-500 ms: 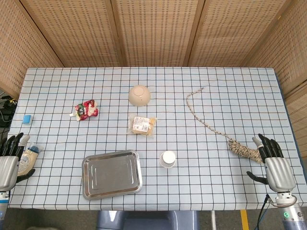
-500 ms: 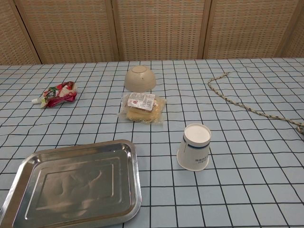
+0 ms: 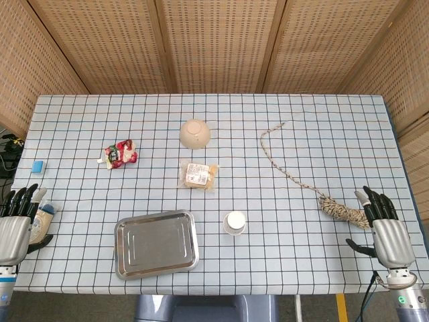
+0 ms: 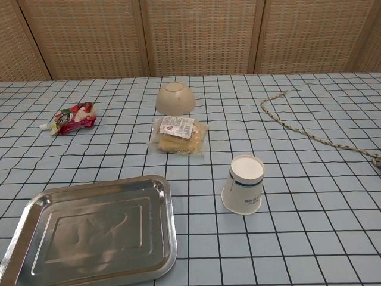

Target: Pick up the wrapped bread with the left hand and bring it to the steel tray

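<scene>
The wrapped bread (image 3: 198, 176) (image 4: 178, 134) lies flat in its clear wrapper near the table's middle, just in front of an upturned bowl. The steel tray (image 3: 156, 243) (image 4: 95, 228) sits at the front left, with nothing in it. My left hand (image 3: 16, 225) hovers at the table's left front edge, far left of the bread, fingers apart and holding nothing. My right hand (image 3: 387, 232) hovers at the right front edge, fingers spread, holding nothing. Neither hand shows in the chest view.
An upturned beige bowl (image 3: 194, 133) stands behind the bread. An upside-down paper cup (image 3: 234, 223) is right of the tray. A red pouch (image 3: 119, 153) lies at left, a blue block (image 3: 39, 166) further left. A rope (image 3: 295, 178) runs to a bundle (image 3: 340, 210) by my right hand.
Both hands have barely moved in the head view. Nothing on the table has moved.
</scene>
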